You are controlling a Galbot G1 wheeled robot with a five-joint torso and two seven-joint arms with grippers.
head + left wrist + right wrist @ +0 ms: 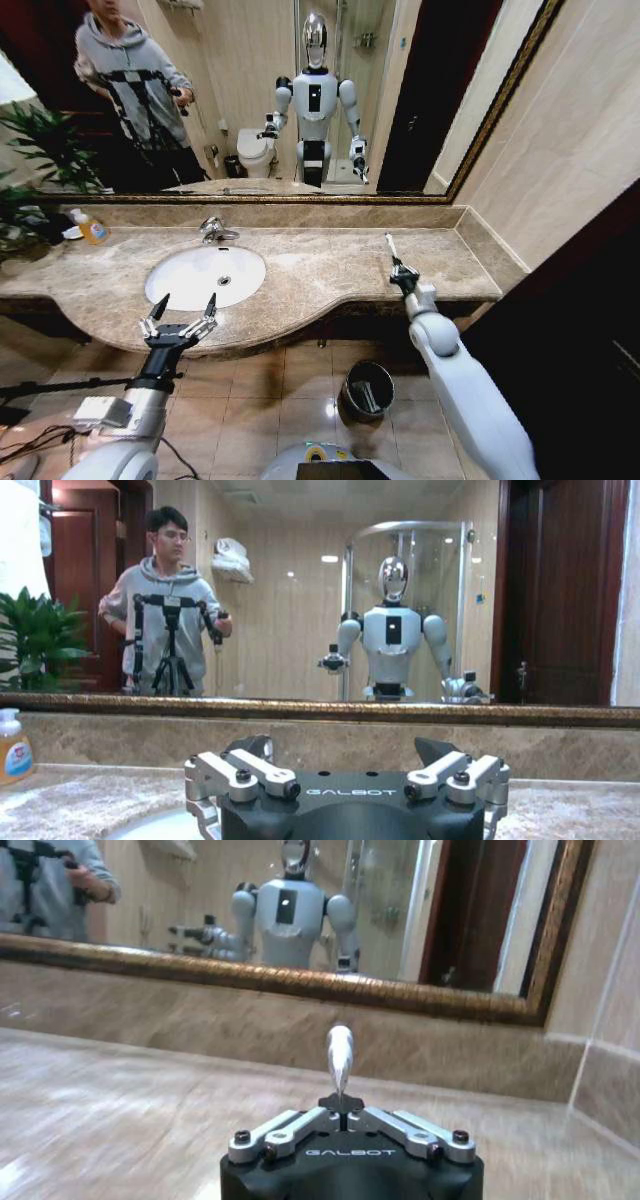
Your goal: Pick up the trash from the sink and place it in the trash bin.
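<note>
While the left tool (180,312) is hovering spread apart by the sink (170,290), the right tool (397,268), clamping a thin white stick (389,244) over the tabletop (330,265), is needing a swing back and down to the trash bin (367,389).

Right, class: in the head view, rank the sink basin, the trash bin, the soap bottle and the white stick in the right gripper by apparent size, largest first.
1. sink
2. trash bin, though it sits lower on the floor, so comparison is rough
3. and 4. soap bottle and white stick, held in the right gripper: too close to rank.
</note>
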